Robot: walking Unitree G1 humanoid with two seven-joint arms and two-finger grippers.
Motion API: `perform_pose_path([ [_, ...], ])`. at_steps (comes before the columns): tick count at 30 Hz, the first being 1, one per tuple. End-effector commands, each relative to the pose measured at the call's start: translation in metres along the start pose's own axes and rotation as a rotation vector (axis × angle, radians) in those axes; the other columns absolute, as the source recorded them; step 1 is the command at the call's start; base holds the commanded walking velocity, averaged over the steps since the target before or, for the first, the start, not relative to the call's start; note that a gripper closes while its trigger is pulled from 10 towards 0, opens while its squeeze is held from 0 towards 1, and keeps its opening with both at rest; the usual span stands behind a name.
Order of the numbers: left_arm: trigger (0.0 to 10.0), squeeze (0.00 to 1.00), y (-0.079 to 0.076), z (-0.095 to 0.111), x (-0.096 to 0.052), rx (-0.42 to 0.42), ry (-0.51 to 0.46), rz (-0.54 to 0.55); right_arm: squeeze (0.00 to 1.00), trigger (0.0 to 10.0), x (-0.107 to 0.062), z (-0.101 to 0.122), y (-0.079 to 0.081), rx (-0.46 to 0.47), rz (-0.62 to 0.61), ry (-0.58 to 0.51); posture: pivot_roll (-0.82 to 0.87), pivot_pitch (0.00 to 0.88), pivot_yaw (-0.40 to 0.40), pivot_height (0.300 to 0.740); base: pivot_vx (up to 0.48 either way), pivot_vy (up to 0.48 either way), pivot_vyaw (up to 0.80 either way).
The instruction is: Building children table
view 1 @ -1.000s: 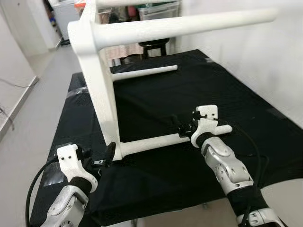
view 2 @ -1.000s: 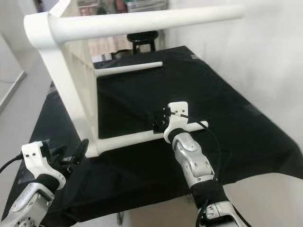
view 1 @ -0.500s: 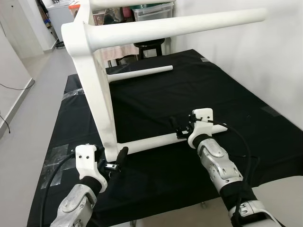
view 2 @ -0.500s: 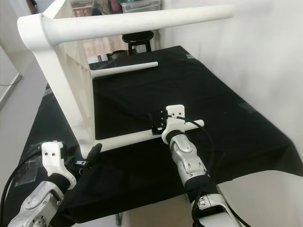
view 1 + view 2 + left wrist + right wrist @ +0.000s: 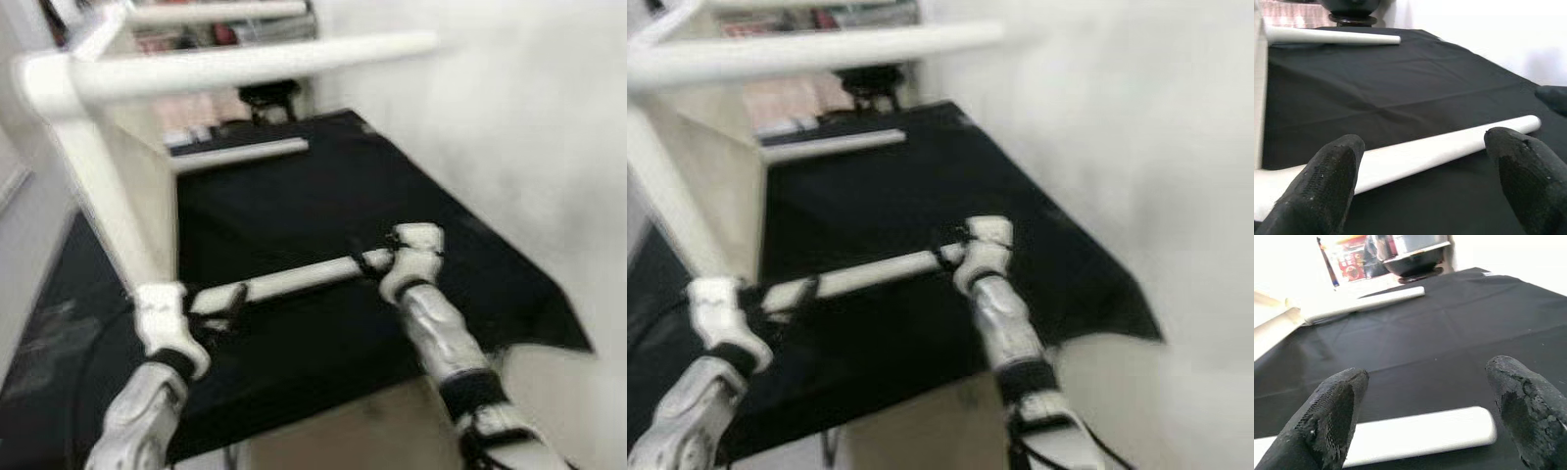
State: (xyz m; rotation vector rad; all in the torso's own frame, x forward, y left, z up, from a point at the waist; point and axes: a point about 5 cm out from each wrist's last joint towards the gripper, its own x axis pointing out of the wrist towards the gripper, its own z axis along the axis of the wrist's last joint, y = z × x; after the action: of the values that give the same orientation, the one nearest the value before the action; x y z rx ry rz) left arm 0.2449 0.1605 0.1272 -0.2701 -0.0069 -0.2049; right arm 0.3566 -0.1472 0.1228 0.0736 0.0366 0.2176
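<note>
A white children's table [image 5: 103, 186] lies on its side on a black cloth [image 5: 392, 196], its legs pointing sideways. The near lower leg [image 5: 289, 279] rests on the cloth. My left gripper [image 5: 230, 302] is at the end of this leg nearest the tabletop. In the left wrist view the left gripper [image 5: 1425, 147] is open, with the leg [image 5: 1440, 149] running across beyond its fingers. My right gripper [image 5: 372, 262] is at the leg's free tip. It is open in the right wrist view, right gripper [image 5: 1430, 377], with the leg's rounded end [image 5: 1469, 426] just below.
An upper leg [image 5: 245, 64] juts out overhead and a far lower leg [image 5: 240, 155] lies on the cloth behind. A dark stool [image 5: 266, 95] stands past the far edge. A white wall [image 5: 529, 147] runs along the right. The cloth's front edge is close to me.
The head views have swung and gone blurry, so the camera moved. My left gripper has come in closer to the near lower leg. The right gripper stays at the leg's tip.
</note>
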Motion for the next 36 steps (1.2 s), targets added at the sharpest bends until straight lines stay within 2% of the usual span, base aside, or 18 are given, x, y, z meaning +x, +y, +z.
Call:
perform_pose_path([
  [1,10.0,0.00,0.005,0.001,0.000,0.013,-0.013,0.025,0.00,10.0,0.002,0.001,0.002,-0.005,0.011,-0.007,-0.04,0.000,0.089,0.740,0.000,0.000,0.00],
  [6,10.0,0.00,0.014,0.004,0.006,0.049,-0.049,0.088,0.00,10.0,0.003,0.000,0.000,0.013,0.015,-0.005,-0.04,0.000,0.076,0.740,0.000,0.000,0.00],
  [12,10.0,0.00,0.018,0.002,0.010,0.032,-0.058,0.119,0.00,10.0,0.005,-0.001,-0.004,0.044,0.013,-0.005,-0.06,0.000,0.079,0.740,0.000,0.000,0.00],
  [17,10.0,0.00,0.015,0.002,0.012,0.044,-0.053,0.095,0.00,10.0,0.006,-0.001,-0.004,0.021,0.023,0.003,-0.06,0.000,0.085,0.740,0.000,0.000,0.51],
  [25,10.0,0.00,0.014,0.002,0.013,0.052,-0.058,0.089,0.00,10.0,0.007,-0.002,-0.006,0.056,0.002,0.002,-0.06,0.000,0.086,0.740,0.000,0.000,0.00],
  [36,10.0,0.00,0.009,0.009,0.021,0.056,-0.082,0.028,0.00,10.0,0.007,-0.003,-0.005,0.041,0.014,0.001,-0.07,0.000,0.090,0.740,0.000,0.000,0.00],
])
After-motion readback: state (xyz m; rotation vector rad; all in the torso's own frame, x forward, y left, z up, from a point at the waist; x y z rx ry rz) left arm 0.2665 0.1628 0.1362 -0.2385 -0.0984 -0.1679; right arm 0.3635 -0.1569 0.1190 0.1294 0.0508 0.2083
